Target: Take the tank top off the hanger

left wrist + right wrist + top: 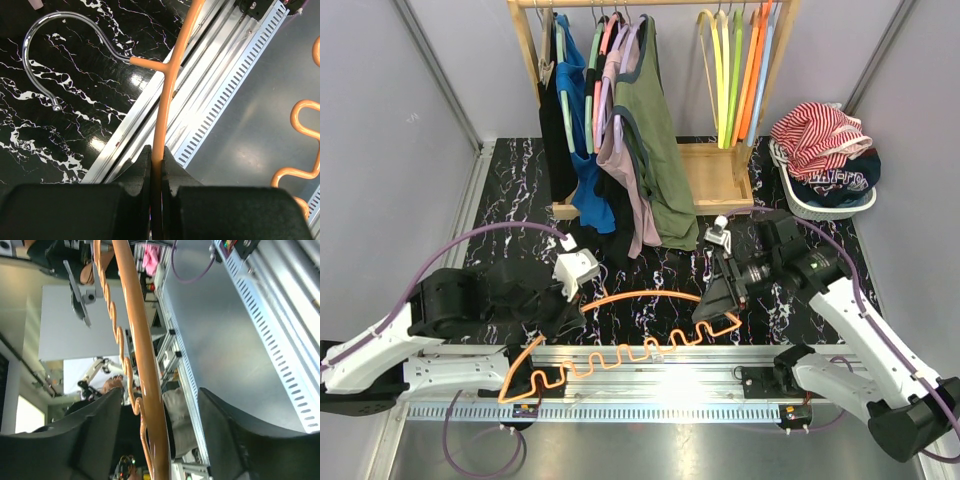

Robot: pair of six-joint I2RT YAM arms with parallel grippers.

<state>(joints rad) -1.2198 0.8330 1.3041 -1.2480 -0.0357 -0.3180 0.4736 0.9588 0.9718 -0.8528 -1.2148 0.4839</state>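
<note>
A bare orange hanger [640,294] with a wavy lower bar is held in the air above the table's near edge and carries no garment. My left gripper [565,315] is shut on its thin upper arm just below the chrome hook [50,45]; in the left wrist view the gripper [157,152] pinches the orange bar [167,85]. My right gripper [715,303] is open at the hanger's right end; in the right wrist view the gripper [159,395] has its jaws wide apart, with the bar [142,350] between them, untouched. Tank tops, one olive green [655,140], hang on the rack.
A wooden clothes rack [720,175] stands at the back with several garments and spare coloured hangers [740,70]. A white basket [798,200] of clothes sits at the back right. A metal rail [650,385] runs along the near edge.
</note>
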